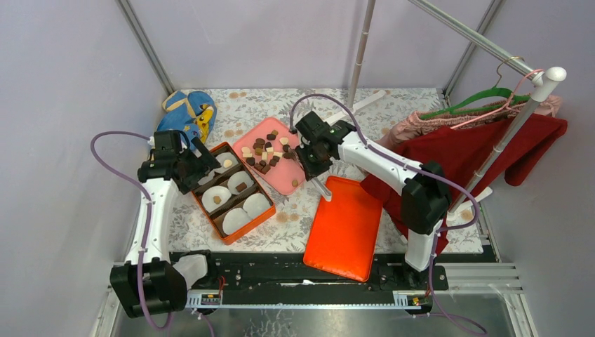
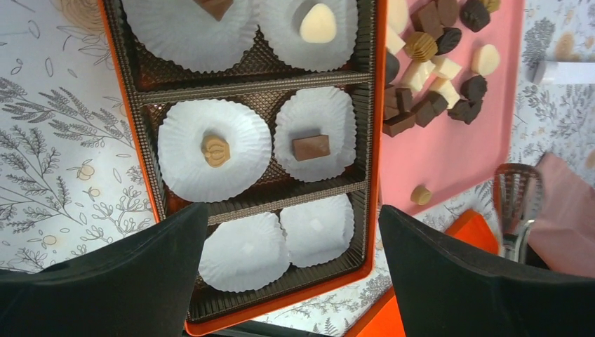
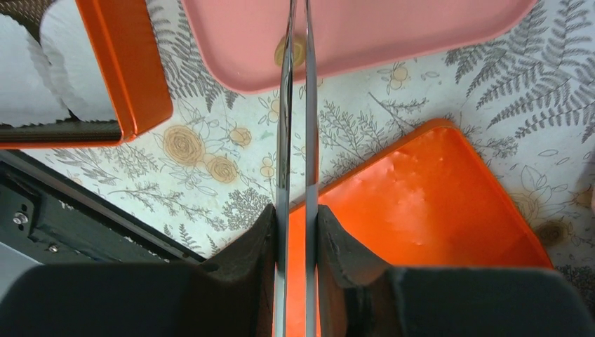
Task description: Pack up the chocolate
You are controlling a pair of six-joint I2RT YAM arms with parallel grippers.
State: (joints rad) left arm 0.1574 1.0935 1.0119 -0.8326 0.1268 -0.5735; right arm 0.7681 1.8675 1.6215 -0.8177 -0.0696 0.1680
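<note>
Several dark, light-brown and cream chocolate pieces [image 1: 266, 154] lie on a pink tray [image 1: 284, 177]. The orange box [image 1: 242, 235] holds white paper liners. Four liners hold one piece each, among them a caramel piece [image 2: 215, 149] and a brown bar [image 2: 311, 147]. The two nearest liners [image 2: 245, 253] are empty. My left gripper [image 2: 291, 210] hangs open and empty above the back end of the box. My right gripper [image 3: 296, 217] is shut on metal tongs [image 3: 283, 126]. The tong tips are well beyond a lone round light-brown piece [image 3: 297, 50] at the tray's near edge, which also shows in the left wrist view [image 2: 421, 195].
The orange lid [image 1: 344, 228] lies open-side-up right of the box, under the right wrist. A blue bag [image 1: 186, 112] sits at the back left. Red and pink clothes [image 1: 484, 151] hang on a rack at the right. A metal pole [image 1: 361, 49] stands at the back.
</note>
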